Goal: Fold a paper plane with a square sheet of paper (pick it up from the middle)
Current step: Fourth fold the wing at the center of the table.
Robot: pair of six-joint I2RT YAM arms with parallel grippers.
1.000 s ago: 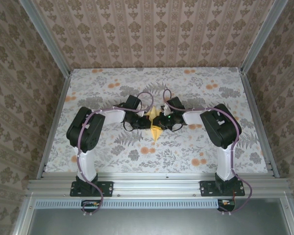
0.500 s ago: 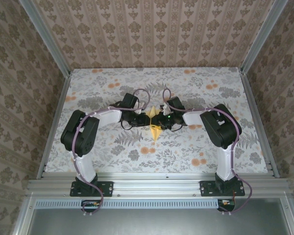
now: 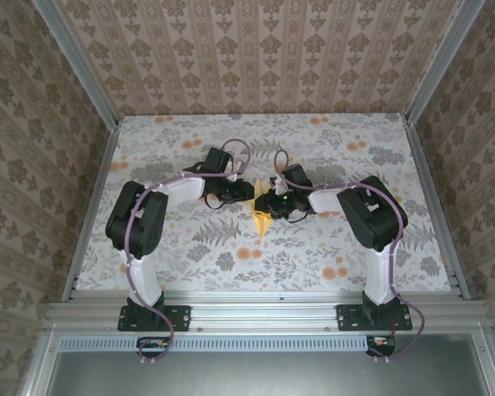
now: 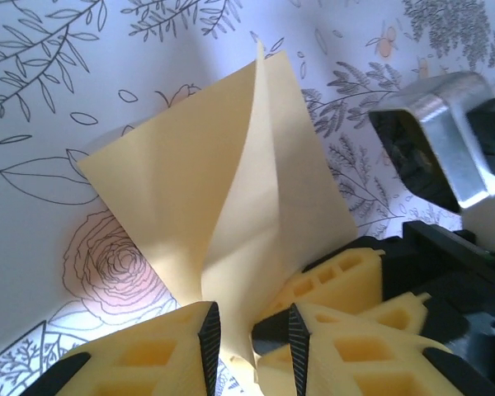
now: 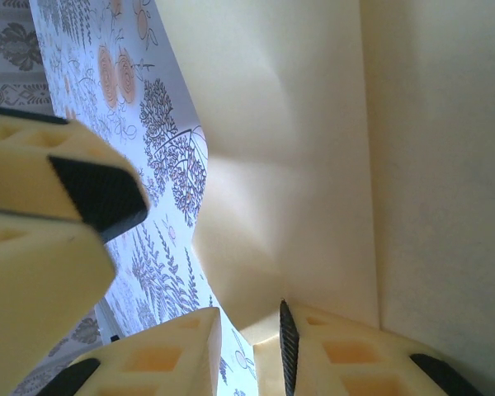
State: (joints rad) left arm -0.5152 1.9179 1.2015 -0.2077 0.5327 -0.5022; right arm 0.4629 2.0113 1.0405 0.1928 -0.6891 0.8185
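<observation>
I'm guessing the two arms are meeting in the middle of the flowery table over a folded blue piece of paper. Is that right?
Not quite. The paper is pale yellow, not blue, as the left wrist view shows plainly. The rest holds: it is folded, and the left arm and right arm meet over it in the middle of the flowery table.

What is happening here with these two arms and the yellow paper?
Two robot arms are folding the paper at the middle of the cloth. It is partly folded, with one crease standing up. The left end effector has its jaws slightly apart, with a paper edge between them. The right end effector is at the paper too, jaws also apart. There is no finished plane so far.
</observation>
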